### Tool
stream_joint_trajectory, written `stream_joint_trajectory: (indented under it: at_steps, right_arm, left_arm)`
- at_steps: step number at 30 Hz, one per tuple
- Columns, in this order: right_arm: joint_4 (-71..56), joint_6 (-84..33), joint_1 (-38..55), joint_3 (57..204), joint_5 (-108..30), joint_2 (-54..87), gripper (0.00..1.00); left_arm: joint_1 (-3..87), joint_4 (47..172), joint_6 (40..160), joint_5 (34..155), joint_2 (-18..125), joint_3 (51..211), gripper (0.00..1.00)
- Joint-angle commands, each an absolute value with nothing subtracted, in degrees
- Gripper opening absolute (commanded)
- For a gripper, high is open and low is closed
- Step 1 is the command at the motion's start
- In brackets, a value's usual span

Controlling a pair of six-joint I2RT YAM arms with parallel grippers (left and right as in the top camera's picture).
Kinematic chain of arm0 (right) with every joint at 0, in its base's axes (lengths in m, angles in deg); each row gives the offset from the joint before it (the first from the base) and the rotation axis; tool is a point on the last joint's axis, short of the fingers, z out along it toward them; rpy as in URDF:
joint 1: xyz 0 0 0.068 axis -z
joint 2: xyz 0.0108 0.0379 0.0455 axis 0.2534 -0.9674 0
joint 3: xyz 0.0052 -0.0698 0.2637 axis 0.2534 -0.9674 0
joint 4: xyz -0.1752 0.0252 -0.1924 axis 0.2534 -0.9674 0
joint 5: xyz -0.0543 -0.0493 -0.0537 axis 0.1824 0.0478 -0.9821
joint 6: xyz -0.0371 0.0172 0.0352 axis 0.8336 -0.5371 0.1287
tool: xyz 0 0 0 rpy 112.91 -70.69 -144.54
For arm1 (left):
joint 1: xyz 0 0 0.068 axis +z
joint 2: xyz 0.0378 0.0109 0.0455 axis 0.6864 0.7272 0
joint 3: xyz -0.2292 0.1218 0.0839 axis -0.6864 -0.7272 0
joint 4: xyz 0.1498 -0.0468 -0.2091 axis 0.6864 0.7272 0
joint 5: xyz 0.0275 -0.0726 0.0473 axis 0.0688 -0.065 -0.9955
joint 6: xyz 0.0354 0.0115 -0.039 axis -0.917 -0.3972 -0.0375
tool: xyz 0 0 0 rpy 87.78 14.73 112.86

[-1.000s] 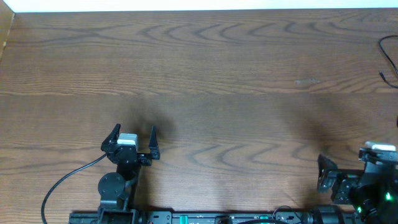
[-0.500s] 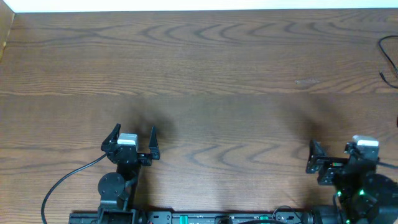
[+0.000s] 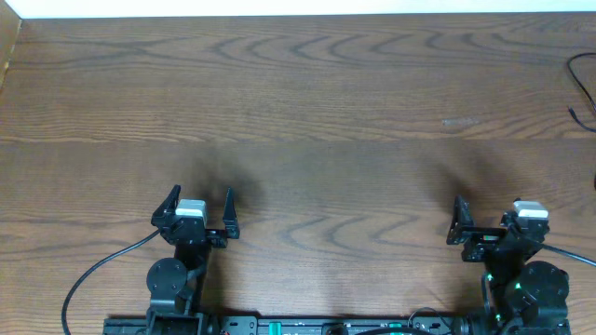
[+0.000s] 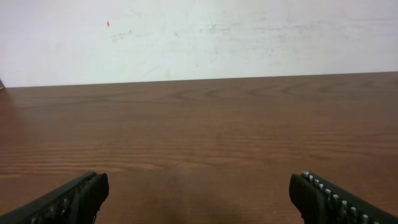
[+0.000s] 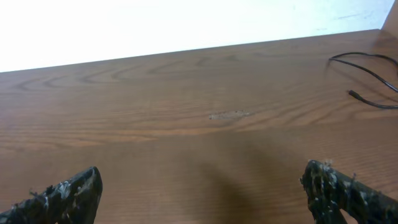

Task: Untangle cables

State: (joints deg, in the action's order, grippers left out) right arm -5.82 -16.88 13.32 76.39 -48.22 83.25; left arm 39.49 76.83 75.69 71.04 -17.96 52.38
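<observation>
Overhead: thin black cable (image 3: 572, 113) at wooden table's (image 3: 298, 112) far right edge

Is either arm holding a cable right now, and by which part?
Nothing is held. The left gripper and right gripper both stand with jaws wide open; a thin black cable lies untouched far to the right.

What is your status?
Left gripper open, right gripper open, both empty. Black cable far right, untouched; white one not in view. Nothing in the way.
</observation>
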Motion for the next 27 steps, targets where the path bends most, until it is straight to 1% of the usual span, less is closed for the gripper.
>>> stream_joint_trajectory:
  at_steps: [1, 16, 23, 27]
  right_arm:
    - [-4.6, -17.1, 13.0, 73.8, -48.3, 85.6, 0.99]
    - [9.5, -17.2, 13.0, 65.5, -48.3, 87.0, 0.99]
    - [16.7, -22.8, 13.0, 59.1, -48.3, 87.0, 0.99]
    - [18.7, -22.5, 13.0, 58.2, -49.1, 87.0, 0.99]
  left_arm:
    - [39.7, 78.8, 75.1, 72.2, -18.3, 51.4, 0.98]
    - [39.7, 78.8, 75.1, 72.2, -18.3, 51.4, 0.98]
    - [39.7, 78.8, 75.1, 72.2, -18.3, 51.4, 0.98]
    - [39.7, 78.8, 75.1, 72.2, -18.3, 51.4, 0.98]
